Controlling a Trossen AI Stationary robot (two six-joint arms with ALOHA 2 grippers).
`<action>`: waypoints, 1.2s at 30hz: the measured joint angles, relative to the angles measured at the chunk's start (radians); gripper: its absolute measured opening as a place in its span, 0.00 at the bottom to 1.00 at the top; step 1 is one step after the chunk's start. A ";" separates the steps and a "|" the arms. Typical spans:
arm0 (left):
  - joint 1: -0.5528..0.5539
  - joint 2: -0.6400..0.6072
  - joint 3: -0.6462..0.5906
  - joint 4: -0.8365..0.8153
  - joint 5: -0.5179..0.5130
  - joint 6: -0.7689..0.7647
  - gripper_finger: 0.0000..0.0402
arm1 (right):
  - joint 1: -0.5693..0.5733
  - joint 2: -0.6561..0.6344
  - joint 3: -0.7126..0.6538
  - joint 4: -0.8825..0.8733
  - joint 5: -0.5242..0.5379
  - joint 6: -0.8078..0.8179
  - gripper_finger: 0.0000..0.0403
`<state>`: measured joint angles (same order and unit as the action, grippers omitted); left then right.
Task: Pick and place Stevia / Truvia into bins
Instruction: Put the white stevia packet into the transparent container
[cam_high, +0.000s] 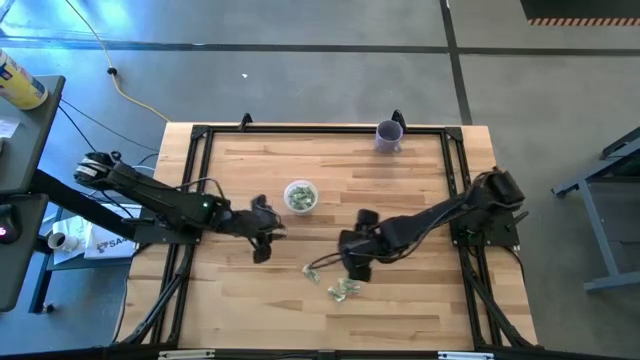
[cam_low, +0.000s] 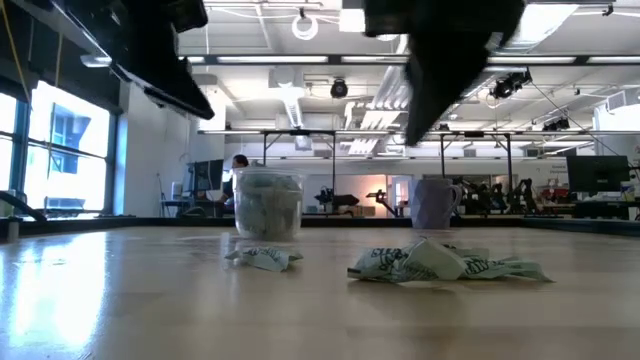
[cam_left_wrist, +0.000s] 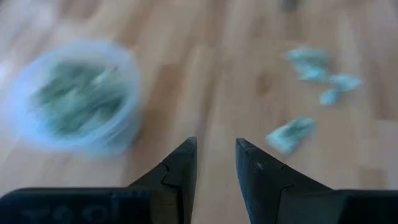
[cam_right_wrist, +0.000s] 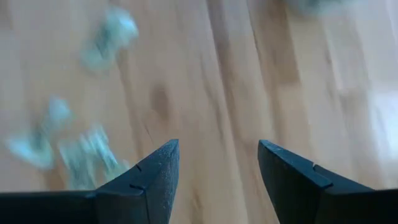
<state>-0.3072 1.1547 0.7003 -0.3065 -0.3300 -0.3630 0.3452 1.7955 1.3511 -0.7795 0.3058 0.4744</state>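
Observation:
The bin, a round translucent cup (cam_high: 300, 195), stands on the table's middle with green and white Stevia packets inside; it also shows in the left wrist view (cam_left_wrist: 74, 96) and the low view (cam_low: 268, 205). Loose packets (cam_high: 345, 290) lie flat on the wood nearer the front edge, with one more (cam_high: 318, 270) to their left. My left gripper (cam_left_wrist: 216, 144) hovers open beside the cup, toward the table's near left (cam_high: 263, 248). My right gripper (cam_right_wrist: 217, 146) hangs open above the table just beside the loose packets (cam_right_wrist: 81, 155), with nothing between its fingers (cam_high: 355, 268).
A purple mug (cam_high: 389, 135) stands at the table's far edge, right of centre. A black frame (cam_high: 200, 135) runs around the tabletop. Bare wood lies to the left and right of the packets and along the front edge.

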 joint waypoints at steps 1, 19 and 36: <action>0.008 0.014 -0.022 0.080 0.038 0.033 0.36 | 0.010 -0.025 -0.021 -0.033 0.002 0.009 0.52; 0.002 0.530 0.214 0.364 0.309 0.310 0.36 | 0.121 -0.372 -0.390 -0.114 0.063 0.175 0.52; 0.000 0.684 0.390 0.083 0.368 0.484 0.59 | 0.120 -0.397 -0.418 -0.082 0.098 0.059 0.52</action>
<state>-0.3077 1.8386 1.0901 -0.2237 0.0383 0.1206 0.4648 1.3987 0.9329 -0.8614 0.4036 0.5339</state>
